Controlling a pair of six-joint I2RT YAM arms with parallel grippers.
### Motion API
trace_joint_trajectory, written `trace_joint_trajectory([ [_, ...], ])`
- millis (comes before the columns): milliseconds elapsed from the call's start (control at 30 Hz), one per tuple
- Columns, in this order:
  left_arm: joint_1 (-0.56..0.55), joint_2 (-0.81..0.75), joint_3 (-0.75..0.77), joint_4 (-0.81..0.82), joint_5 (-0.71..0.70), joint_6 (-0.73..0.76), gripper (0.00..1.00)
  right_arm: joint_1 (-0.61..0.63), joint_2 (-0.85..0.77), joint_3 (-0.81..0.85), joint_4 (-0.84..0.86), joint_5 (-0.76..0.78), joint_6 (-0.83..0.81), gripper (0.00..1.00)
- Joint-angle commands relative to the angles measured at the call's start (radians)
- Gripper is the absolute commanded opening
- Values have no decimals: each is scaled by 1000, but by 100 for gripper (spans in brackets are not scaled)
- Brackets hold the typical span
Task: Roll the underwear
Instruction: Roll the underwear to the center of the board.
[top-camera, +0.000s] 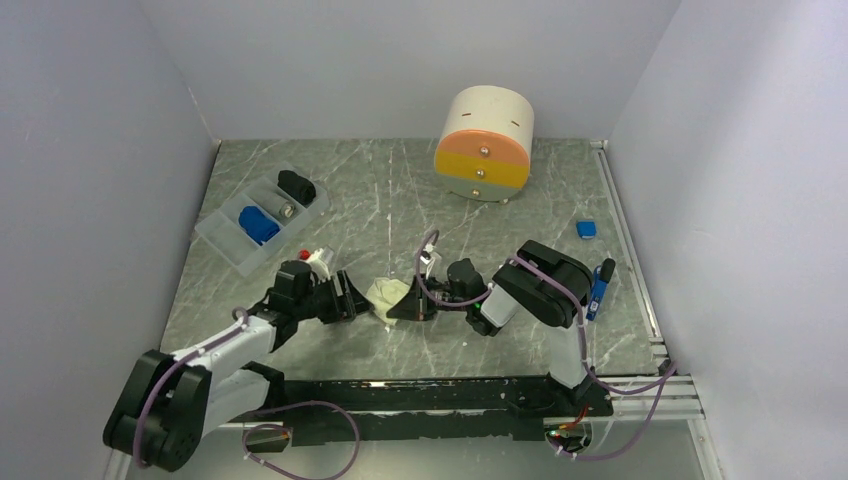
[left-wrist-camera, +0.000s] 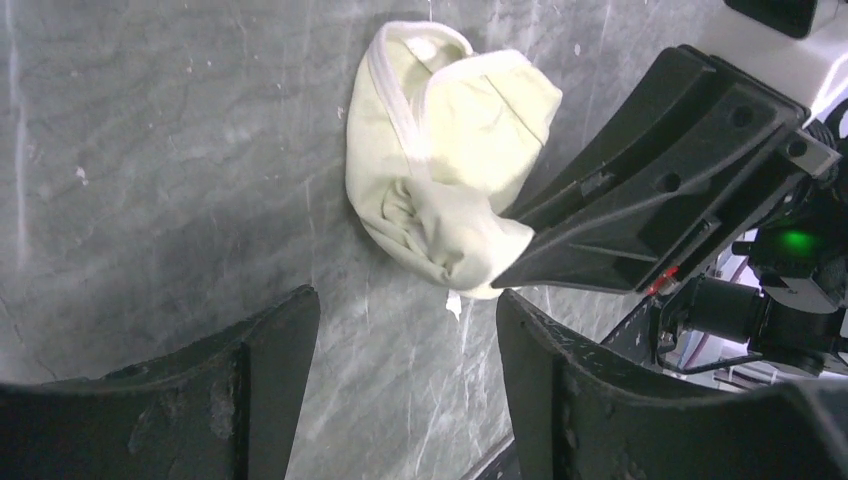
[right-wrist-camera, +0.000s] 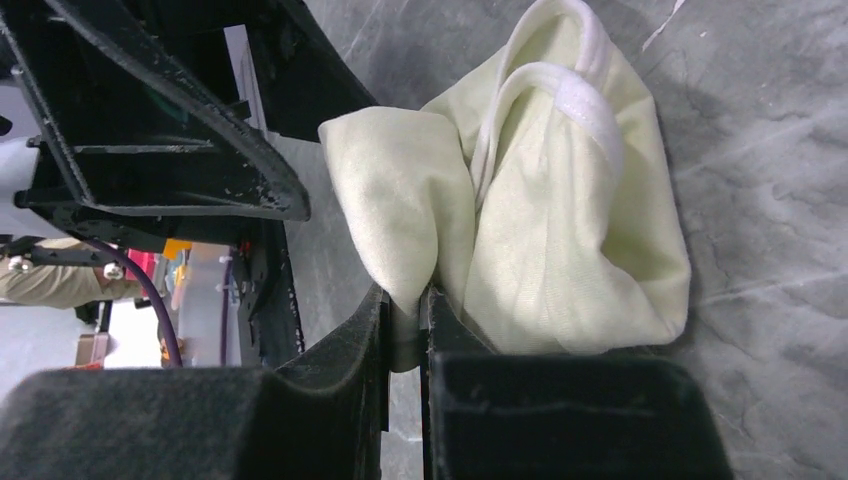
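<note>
On the marbled table (top-camera: 400, 190), right claw (right-wrist-camera: 405, 318) pinches cream underwear (right-wrist-camera: 560, 230), left claw (left-wrist-camera: 405, 305) open just beside.

Cream underwear (top-camera: 386, 296) crumpled centrally, blue underwear (top-camera: 258, 224) rolled, far-left

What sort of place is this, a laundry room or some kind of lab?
Most likely a robotics test booth, not a home: plain white walls box in a marbled table, two robot arms are bolted to a rail at its edge, and a cream garment and sorting tray look staged.
</note>
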Motion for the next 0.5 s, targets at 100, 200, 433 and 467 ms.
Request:
trace_joint_trajectory([
  [100,-1,131,48,177,11,-4,66,-23,41,-42,-109,-2,15,10],
  [200,-1,202,46,220,-13,-15,62,-35,36,-60,-80,-8,24,15],
  [433,-6,336,73,201,-27,46,52,-41,-57,-38,-189,-24,-52,37],
  [467,-8,343,76,187,-35,57,52,-40,-88,-31,-233,-12,-77,40],
])
